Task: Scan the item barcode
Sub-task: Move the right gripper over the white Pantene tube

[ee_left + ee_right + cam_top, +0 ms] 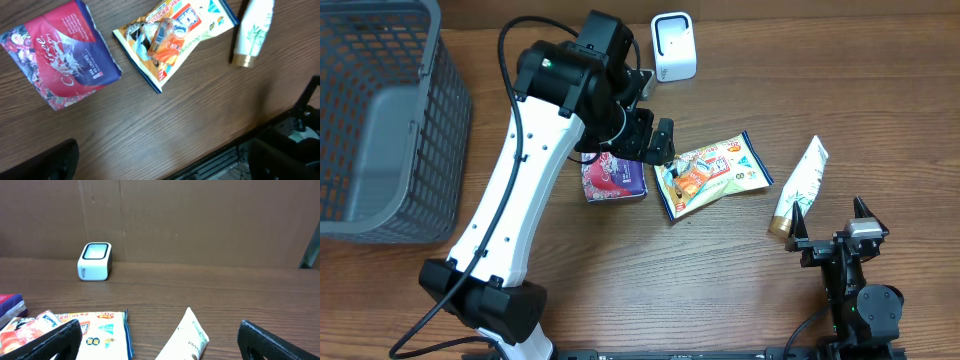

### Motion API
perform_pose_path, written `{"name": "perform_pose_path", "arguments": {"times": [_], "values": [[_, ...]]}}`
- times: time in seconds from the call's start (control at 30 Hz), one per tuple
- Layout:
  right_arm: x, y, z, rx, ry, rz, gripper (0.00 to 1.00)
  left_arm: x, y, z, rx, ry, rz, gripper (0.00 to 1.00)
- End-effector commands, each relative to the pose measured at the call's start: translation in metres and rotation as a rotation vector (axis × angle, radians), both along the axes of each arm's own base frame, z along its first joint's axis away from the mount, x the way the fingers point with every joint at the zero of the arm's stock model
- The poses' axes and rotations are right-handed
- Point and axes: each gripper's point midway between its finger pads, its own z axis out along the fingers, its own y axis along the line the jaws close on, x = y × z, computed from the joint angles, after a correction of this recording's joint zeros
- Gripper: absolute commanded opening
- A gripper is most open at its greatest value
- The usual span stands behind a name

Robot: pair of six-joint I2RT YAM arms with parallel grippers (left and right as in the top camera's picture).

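Note:
Four items lie mid-table: a red and purple packet [615, 178] [62, 60], an orange and white snack bag [712, 174] [172, 35] [95, 330], a small orange wrapped item on top of it, and a white tube with a gold cap [800, 186] [254, 30] [187, 340]. The white barcode scanner [674, 45] [94, 261] stands at the back. My left gripper [655, 140] [162, 165] hangs open above the gap between packet and snack bag, holding nothing. Near the front edge, just short of the tube's cap, my right gripper [832, 222] [160, 347] is open and empty.
A grey mesh basket [380, 120] takes up the far left of the table. A brown cardboard wall [200, 220] stands behind the scanner. The table's front edge and the arm mounts [295, 145] show in the left wrist view.

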Motion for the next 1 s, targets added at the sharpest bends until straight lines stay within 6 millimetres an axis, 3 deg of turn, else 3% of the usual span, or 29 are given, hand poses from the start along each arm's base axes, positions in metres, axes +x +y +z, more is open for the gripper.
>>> {"name": "perform_pose_path", "arguments": {"times": [0.0, 0.53, 0.63, 0.7, 0.77, 0.87, 0.97], "values": [[0.0, 0.0, -0.001, 0.004, -0.005, 0.0, 1.0, 0.002, 0.004, -0.005, 0.035, -0.011, -0.015, 1.0], [0.0, 0.003, 0.002, 0.006, -0.021, 0.021, 1.0, 0.004, 0.006, -0.006, 0.047, -0.019, -0.011, 1.0], [-0.012, 0.05, 0.023, 0.023, -0.1, 0.305, 1.0, 0.004, 0.006, -0.006, 0.047, -0.019, -0.011, 1.0], [-0.036, 0.093, 0.029, 0.054, -0.113, 0.591, 1.0, 0.004, 0.006, -0.006, 0.047, -0.019, -0.011, 1.0], [-0.062, 0.12, 0.033, 0.04, -0.131, 0.806, 1.0, 0.004, 0.006, -0.006, 0.047, -0.019, -0.011, 1.0], [-0.069, 0.125, 0.035, 0.038, -0.14, 0.86, 1.0, 0.004, 0.006, -0.006, 0.047, -0.019, -0.011, 1.0], [-0.074, 0.124, 0.057, 0.048, -0.228, 0.861, 1.0, 0.004, 0.006, -0.006, 0.047, -0.019, -0.011, 1.0]]}}
